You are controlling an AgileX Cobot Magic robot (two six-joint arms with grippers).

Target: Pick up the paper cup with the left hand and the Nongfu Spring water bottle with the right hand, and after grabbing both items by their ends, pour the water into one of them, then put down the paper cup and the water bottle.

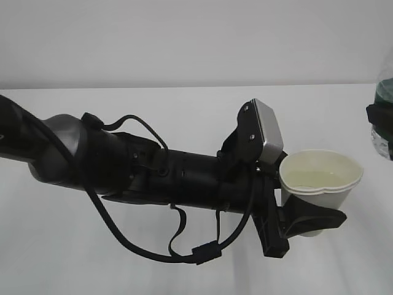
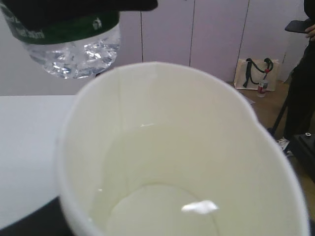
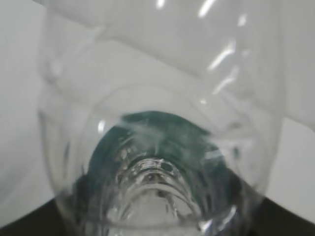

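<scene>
a: where's the paper cup right now?

b: you have it at the right of the exterior frame, raised off the desk. the left hand grips its lower half, gripper partly open with the jaws pressed around the cup wall. holding it low keeps the rim clear for pouring, and it sits close to upright, so nothing spills.

a: is there water in it?

b: yes, the left wrist view shows clear liquid pooled in the bottom with a glint on it. judging by that, the pour looks done or nearly so.

a: and the nongfu spring water bottle?

b: you see its ribbed body and green label in the upper left of the left wrist frame, above and just beyond the cup rim, not touching it. in the right wrist view it fills the frame, seen lengthwise from its top end.

a: is the right hand holding it?

b: its fingers aren't visible there, but the bottle sits right against that camera off the desk, so i judge you hold it by its end, gripper about half open around it.

a: next?

b: probably set both down.
</scene>
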